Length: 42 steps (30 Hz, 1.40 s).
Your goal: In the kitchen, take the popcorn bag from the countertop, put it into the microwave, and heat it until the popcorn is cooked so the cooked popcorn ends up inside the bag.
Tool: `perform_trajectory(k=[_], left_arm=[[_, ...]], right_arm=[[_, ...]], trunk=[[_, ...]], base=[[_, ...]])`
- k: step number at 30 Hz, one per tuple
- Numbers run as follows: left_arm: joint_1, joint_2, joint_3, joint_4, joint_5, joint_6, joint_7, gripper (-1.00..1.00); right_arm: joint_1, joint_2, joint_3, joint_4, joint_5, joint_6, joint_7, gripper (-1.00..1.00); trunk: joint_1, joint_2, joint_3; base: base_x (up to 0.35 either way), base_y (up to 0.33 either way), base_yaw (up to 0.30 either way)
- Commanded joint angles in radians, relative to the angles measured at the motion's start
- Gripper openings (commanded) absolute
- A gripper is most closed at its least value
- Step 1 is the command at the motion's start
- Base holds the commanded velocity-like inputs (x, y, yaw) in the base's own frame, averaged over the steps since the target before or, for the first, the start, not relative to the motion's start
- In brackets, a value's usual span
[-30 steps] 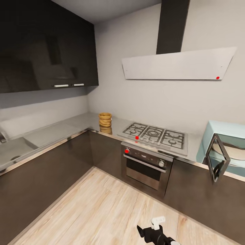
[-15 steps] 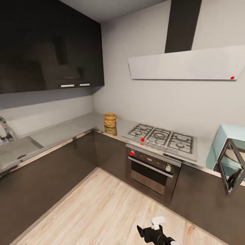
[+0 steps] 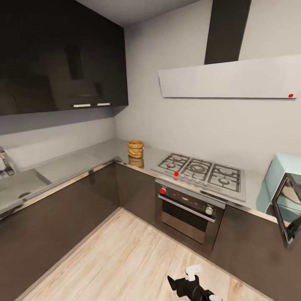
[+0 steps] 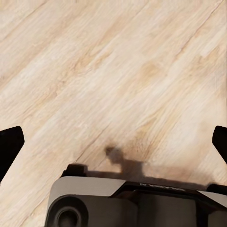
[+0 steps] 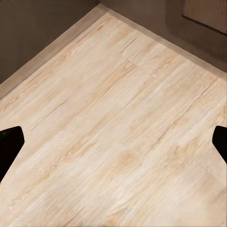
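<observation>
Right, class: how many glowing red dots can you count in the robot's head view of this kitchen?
3: one on the hood, one at the hob's front edge, one on the oven's panel. Others may be out of view.

Tan-brown ridged popcorn bag (image 3: pixel 135 148) stood on glossy grey countertop (image 3: pixel 104 150), silver hob (image 3: pixel 202 172) beside the bag, pale blue microwave (image 3: pixel 281 177) beyond the hob, dark cabinets (image 3: pixel 62 58) above, pale wood-grain floor (image 3: pixel 125 255) below.

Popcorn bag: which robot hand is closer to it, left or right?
Can't tell: neither is close. The bag sits on the countertop near the hob. The left gripper and right gripper both hang over the floor, far from it.
</observation>
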Motion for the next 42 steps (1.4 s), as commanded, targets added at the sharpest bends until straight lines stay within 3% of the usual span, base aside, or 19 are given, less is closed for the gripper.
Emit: perform_trajectory(k=[1, 2, 4, 5, 7, 11, 14, 16, 19, 22, 24, 27, 29, 33, 42], left_arm=[[0.0, 0.0, 0.002, 0.001, 0.001, -0.004, 0.001, 1.0], [0.0, 0.0, 0.002, 0.001, 0.001, -0.004, 0.001, 1.0], [0.0, 0.0, 0.002, 0.001, 0.001, -0.003, 0.001, 1.0], [0.0, 0.0, 0.002, 0.001, 0.001, -0.003, 0.0, 1.0], [0.0, 0.0, 0.002, 0.001, 0.001, -0.003, 0.0, 1.0], [-0.001, 0.001, 0.001, 0.001, 0.001, -0.003, 0.0, 1.0], [-0.002, 0.001, 0.0, 0.001, 0.001, -0.001, 0.0, 1.0], [-0.002, 0.001, -0.002, 0.001, 0.0, 0.001, 0.0, 1.0], [-0.003, 0.001, -0.003, 0.001, 0.0, 0.002, -0.001, 1.0], [-0.003, 0.001, -0.004, 0.001, -0.003, 0.003, -0.002, 1.0], [-0.001, -0.005, -0.009, 0.001, -0.007, 0.002, -0.002, 1.0], [0.005, -0.005, -0.008, 0.001, -0.007, 0.001, -0.001, 1.0], [0.005, 0.0, -0.007, 0.005, -0.008, 0.0, -0.004, 1.0], [0.004, 0.003, -0.006, 0.008, -0.009, 0.0, -0.007, 1.0], [0.006, 0.004, -0.005, 0.01, -0.004, 0.0, -0.01, 1.0]], right_arm=[[-0.004, 0.0, 0.013, -0.01, 0.001, 0.002, 0.003, 1.0], [-0.01, -0.001, 0.045, -0.039, 0.004, 0.022, 0.004, 1.0], [-0.011, -0.003, 0.139, -0.205, 0.007, 0.17, 0.005, 1.0], [-0.009, -0.003, 0.153, -0.252, 0.007, 0.203, 0.005, 1.0], [0.002, -0.003, 0.193, -0.462, 0.008, 0.334, 0.005, 1.0], [0.02, 0.0, 0.243, -0.827, 0.007, 0.587, 0.004, 1.0], [-0.022, 0.017, 0.265, -0.948, 0.006, 0.709, 0.002, 1.0], [-0.112, 0.052, 0.271, -0.987, 0.007, 0.803, -0.001, 1.0], [-0.229, 0.076, 0.272, -0.997, 0.006, 0.897, -0.003, 1.0], [-0.455, 0.112, 0.273, -0.941, 0.001, 1.026, -0.006, 1.0], [-0.576, 0.115, 0.268, -0.837, -0.01, 1.07, -0.005, 1.0], [-0.85, 0.115, 0.262, -0.5, -0.044, 1.112, -0.005, 1.0], [-0.93, 0.115, 0.256, -0.382, -0.05, 1.116, -0.006, 1.0], [-0.981, 0.115, 0.238, -0.34, -0.053, 1.183, -0.005, 1.0], [-0.983, 0.115, 0.234, -0.329, -0.047, 1.183, -0.007, 1.0]], trunk=[[0.001, 0.0, 0.0], [0.001, 0.0, 0.0], [0.001, 0.0, 0.0], [0.001, 0.0, 0.0], [0.001, 0.0, 0.0], [0.001, 0.0, 0.0], [0.001, 0.0, 0.0], [0.001, 0.0, 0.0], [0.001, 0.0, 0.0], [0.001, 0.0, 0.0], [0.001, 0.0, 0.0], [0.001, 0.0, 0.0], [0.001, 0.0, 0.0], [0.001, 0.0, 0.0], [0.001, 0.0, 0.0]], base=[[0.324, 0.0, 0.0], [0.333, 0.0, 0.0], [0.338, 0.0, 0.0], [0.34, 0.0, 0.0], [0.341, 0.0, 0.0], [0.341, 0.0, 0.0], [0.342, 0.0, 0.0], [0.342, 0.0, 0.0], [0.342, 0.0, 0.0], [0.343, 0.0, 0.0], [0.343, 0.0, 0.0], [0.22, 0.0, 0.0], [0.056, 0.0, 0.0], [0.127, 0.0, 0.0], [0.326, 0.115, 0.0]])
